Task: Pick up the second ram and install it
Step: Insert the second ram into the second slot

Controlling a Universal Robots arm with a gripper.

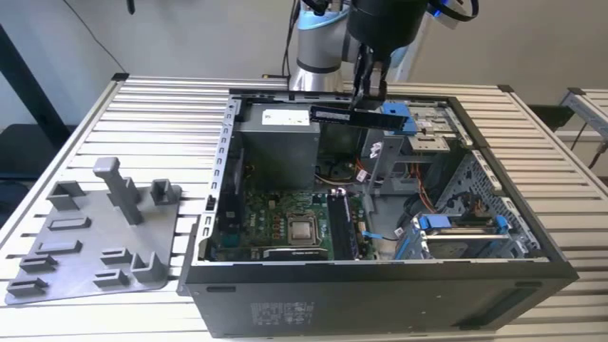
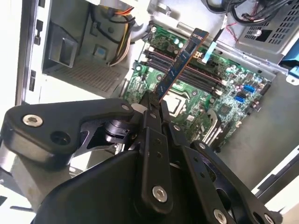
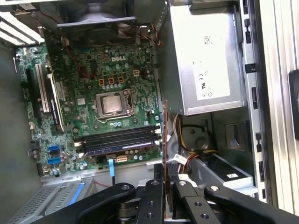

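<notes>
Above the open computer case (image 1: 380, 285): one robot arm's gripper (image 1: 369, 100) hangs over the rear half, clear of the boards inside.
Fingers (image 2: 153, 135): two, clamped on a single memory stick; in both wrist views they meet on it from either side.
Memory stick (image 1: 354, 116): one, dark, held level in the air in the exterior view, above the case rim and touching nothing but the fingers. It shows broadside in the second wrist view (image 2: 181, 60) and edge-on in the first wrist view (image 3: 165, 135).
Motherboard (image 3: 93, 70): one, green, lying on the case floor well below the stick, with one bare processor (image 3: 112, 103) at its middle and a bank of long dark slots (image 3: 119, 140) beside it.
Power supply (image 3: 205, 60): one grey box against the case wall.
Blue clips (image 1: 397, 114): two clusters, one just beside the stick's end, one (image 1: 446, 222) nearer the case front.
Table (image 1: 142, 107): one slatted metal top carrying the case.
Grey tray (image 1: 90, 246): one, with upright posts, on the exterior view's left, beside the case.
</notes>
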